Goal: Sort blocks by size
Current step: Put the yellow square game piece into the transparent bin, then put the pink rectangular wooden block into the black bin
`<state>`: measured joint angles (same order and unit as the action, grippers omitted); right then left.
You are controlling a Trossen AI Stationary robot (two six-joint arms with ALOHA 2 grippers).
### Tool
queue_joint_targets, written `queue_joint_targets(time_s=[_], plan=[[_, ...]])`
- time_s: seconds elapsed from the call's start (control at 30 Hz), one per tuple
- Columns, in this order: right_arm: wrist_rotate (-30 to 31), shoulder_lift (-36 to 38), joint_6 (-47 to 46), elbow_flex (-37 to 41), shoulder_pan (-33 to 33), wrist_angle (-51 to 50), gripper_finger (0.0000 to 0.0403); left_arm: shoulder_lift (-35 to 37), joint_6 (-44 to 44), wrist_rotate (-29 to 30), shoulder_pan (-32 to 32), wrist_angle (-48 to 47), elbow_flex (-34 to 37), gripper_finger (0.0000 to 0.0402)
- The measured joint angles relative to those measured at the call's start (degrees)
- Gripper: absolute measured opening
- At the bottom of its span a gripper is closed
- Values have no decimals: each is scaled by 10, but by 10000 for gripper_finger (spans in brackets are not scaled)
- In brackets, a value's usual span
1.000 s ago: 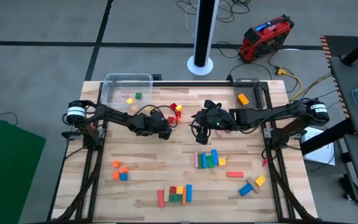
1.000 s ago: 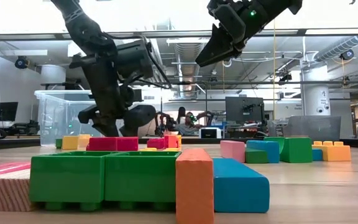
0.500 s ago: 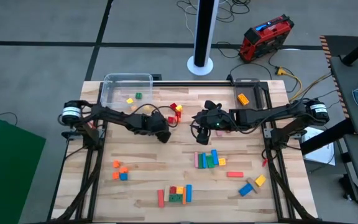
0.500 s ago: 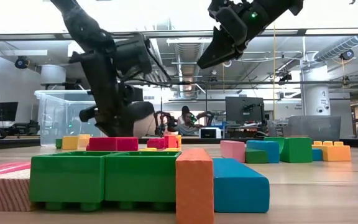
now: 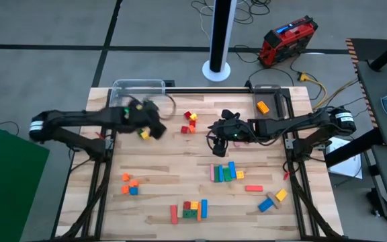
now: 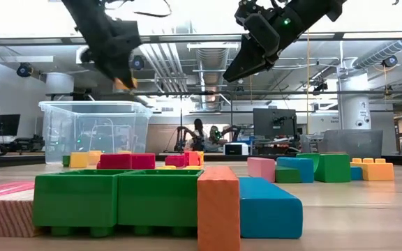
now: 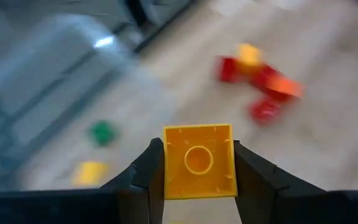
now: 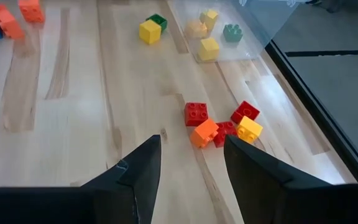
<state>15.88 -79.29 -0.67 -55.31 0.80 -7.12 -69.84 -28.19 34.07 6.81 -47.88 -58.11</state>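
My two arms are dark, jointed links with a white-banded cylinder at each shoulder (black cables loop off the left one). My right wrist carries a small green light; my fingers (image 8: 138, 177) are matte black wedges.

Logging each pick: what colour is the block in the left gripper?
Yellow block, clearest in the left wrist view.

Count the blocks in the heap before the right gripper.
5: one red block, the orange block beside it, a second red block, the yellow block beside that, a half-hidden red block between them. Others may be hidden.
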Motion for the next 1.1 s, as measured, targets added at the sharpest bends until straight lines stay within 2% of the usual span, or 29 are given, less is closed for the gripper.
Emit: queue_joint_targets(time_s=[0.23,0.37,0.5,0.67,0.83,0.93,1.1], plan=[[0,0,-7,11,1,28,165,79,5,44,126,-46,5,133],[0,0,-20,13,4,27,176,81,10,44,199,-57,12,156],[-10,0,-25,13,4,26,187,67,34,44,227,-55,13,183],[-11,0,-33,13,4,22,192,56,58,43,228,-42,13,208],[-18,0,-43,13,4,-15,180,55,61,43,202,-38,13,211],[-48,-2,-54,17,4,-29,167,53,61,44,161,-20,13,206],[-130,-24,-69,23,-2,-33,135,45,90,43,66,27,13,195]])
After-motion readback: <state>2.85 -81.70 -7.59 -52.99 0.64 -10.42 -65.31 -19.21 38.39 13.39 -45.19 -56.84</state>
